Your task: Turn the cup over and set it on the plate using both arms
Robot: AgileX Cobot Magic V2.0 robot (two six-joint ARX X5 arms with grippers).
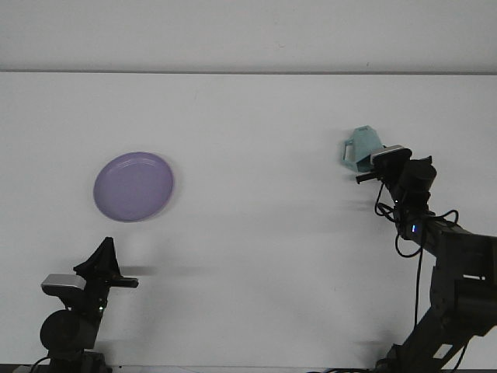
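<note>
A mint-green cup [360,146] with a handle on its left side is tilted at the right of the white table [264,155]. My right gripper [373,160] is shut on the cup's right side, and the wrist hides the contact. A lilac plate [133,186] lies flat at the left, with nothing on it. Well in front of the plate, my left gripper [103,255] points about level near the table's front edge and holds nothing.
The right arm's black body and cables [443,264] fill the lower right corner. The left arm's base [68,330] sits at the lower left. A pale wall [248,35] runs behind the table's far edge.
</note>
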